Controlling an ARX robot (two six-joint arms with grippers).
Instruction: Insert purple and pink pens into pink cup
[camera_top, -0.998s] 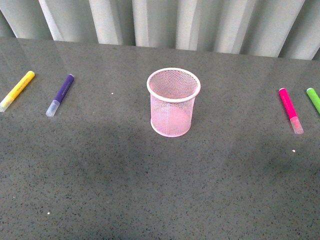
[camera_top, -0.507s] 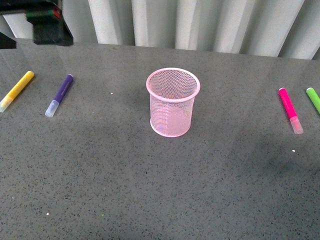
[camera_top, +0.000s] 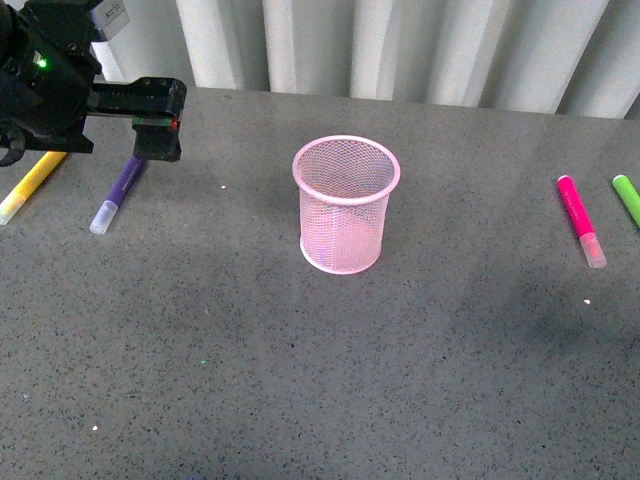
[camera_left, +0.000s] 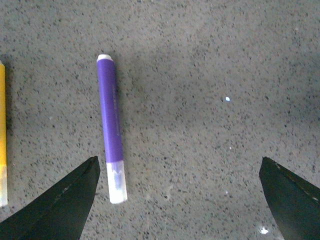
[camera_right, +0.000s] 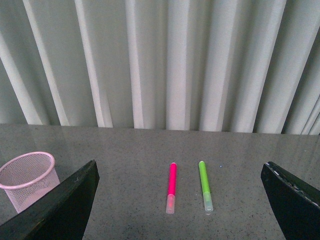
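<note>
The pink cup stands upright mid-table and shows empty; it also shows in the right wrist view. The purple pen lies at the far left, pale cap toward me. My left gripper hovers over its far end, open and empty. In the left wrist view the purple pen lies near one finger of the left gripper, off its centre. The pink pen lies at the far right. My right gripper is open, empty, raised, with the pink pen ahead of it.
A yellow marker lies left of the purple pen and shows at the edge of the left wrist view. A green marker lies right of the pink pen, also in the right wrist view. A pale curtain hangs behind the table.
My left arm has come into the front view from the upper left and moved down and right, over the purple pen's far end. Pens and cup have not moved.
</note>
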